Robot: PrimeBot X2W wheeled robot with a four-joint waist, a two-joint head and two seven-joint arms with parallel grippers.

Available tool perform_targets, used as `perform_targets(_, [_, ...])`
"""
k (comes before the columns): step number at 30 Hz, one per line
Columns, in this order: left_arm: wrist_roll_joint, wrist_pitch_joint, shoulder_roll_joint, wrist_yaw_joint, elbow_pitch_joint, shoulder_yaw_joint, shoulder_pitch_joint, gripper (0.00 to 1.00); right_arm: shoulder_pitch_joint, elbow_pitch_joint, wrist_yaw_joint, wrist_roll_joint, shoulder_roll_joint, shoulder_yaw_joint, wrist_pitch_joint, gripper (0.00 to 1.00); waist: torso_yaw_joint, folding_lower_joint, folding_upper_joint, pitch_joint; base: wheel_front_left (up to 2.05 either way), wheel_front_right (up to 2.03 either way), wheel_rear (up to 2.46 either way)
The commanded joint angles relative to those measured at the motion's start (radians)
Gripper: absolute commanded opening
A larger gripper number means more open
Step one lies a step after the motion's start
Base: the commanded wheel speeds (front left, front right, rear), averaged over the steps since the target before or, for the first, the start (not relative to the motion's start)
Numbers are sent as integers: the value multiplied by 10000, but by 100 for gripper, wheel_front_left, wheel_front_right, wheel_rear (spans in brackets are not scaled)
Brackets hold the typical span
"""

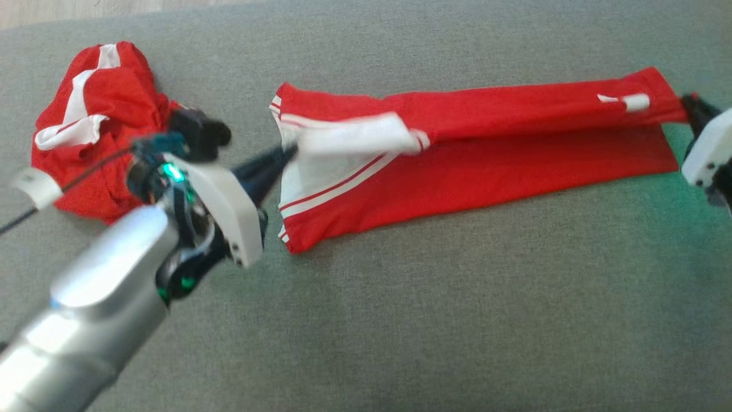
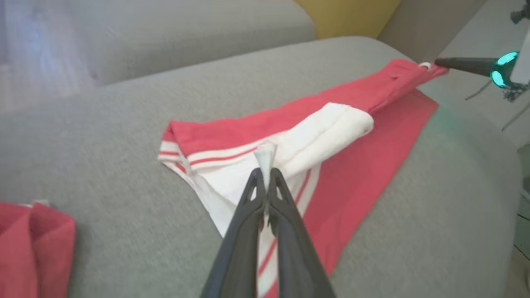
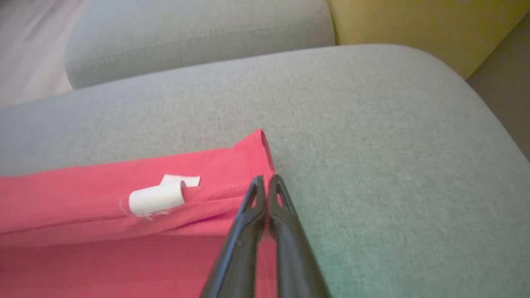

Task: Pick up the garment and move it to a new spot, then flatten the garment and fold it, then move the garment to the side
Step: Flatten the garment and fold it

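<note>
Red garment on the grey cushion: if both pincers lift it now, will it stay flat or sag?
Likely floppy: the red garment drapes in soft folds between the left pincer and right pincer, so its middle should sag. Probably light: thin pinches raise its edge.

The garment point(image 1: 486, 171) lies on the cushion point(image 1: 400, 320), stretched from 9 to 3 o'clock, with its upper layer folded over the lower. The left gripper point(image 1: 290, 151) pinches its 9 o'clock end and the right gripper point(image 1: 691, 106) its 3 o'clock corner. A second garment point(image 1: 91, 131) lies bunched at 10 o'clock, apart from the first and partly behind the left arm point(image 1: 103, 297), which enters from 7 o'clock.
</note>
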Motion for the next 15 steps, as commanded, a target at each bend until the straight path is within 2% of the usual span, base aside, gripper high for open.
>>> perform_targets(1, [-130,238,512,-53,-458,301,-211,0,154,-310,-7,131,-374,211,156,0,10,1,-1,-8,0,0,0])
perform_targets(7, [-682,1109,978,-55,-1241,-21,229,0,420,-492,-7,285,-756,814,824,0,-16,1,-1,-26,0,0,0])
perform_targets(13, [-660,1400,1120,-11,-1596,-236,350,0,517,-510,-7,403,-903,1229,1200,0,-106,1,-1,-22,0,0,0])
perform_targets(14, [-625,1388,1101,-2,-1599,-273,375,0,522,-473,-7,419,-898,1263,1232,40,-118,1,-1,-12,0,0,0])
perform_targets(15, [-577,1342,1065,19,-1582,-301,400,0,516,-414,-7,426,-897,1279,1239,100,-131,1,-1,2,0,0,0])
